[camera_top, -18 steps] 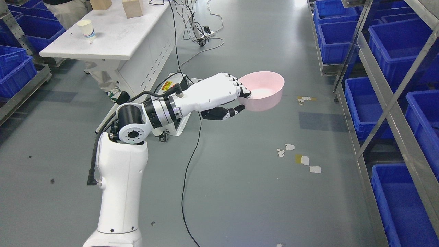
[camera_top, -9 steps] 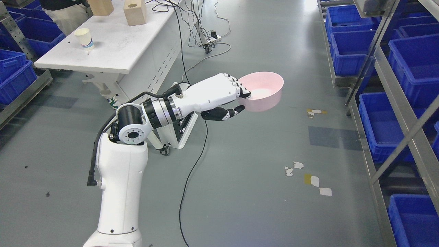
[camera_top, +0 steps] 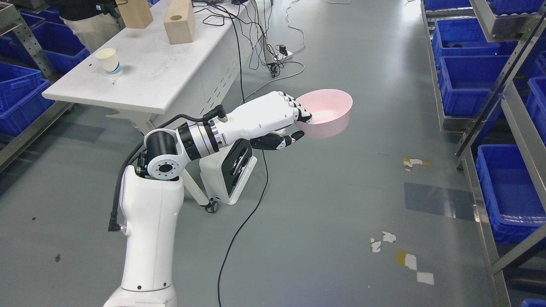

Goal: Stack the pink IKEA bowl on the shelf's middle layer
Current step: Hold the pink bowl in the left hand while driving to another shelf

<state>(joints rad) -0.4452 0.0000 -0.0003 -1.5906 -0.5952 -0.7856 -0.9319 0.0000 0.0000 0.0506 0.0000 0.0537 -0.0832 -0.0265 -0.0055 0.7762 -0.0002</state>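
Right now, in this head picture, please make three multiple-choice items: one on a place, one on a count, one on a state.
1. Where does the paper cup stand?
A. On the white table
B. On the floor
C. Inside a blue bin

2. How many wooden blocks stand on that table?
A. One
B. Two
C. Four

3. What is the left hand doing?
A. Hanging open and holding nothing
B. Gripping the rim of the pink bowl
C. Pressing on the table

Answers:
1 A, the cup stands near the table's left edge.
2 B, one wooden block and a second wooden block with a round hole stand at the far end.
3 B, fingers lie over the near rim and the thumb under it, with the bowl upright above the floor.
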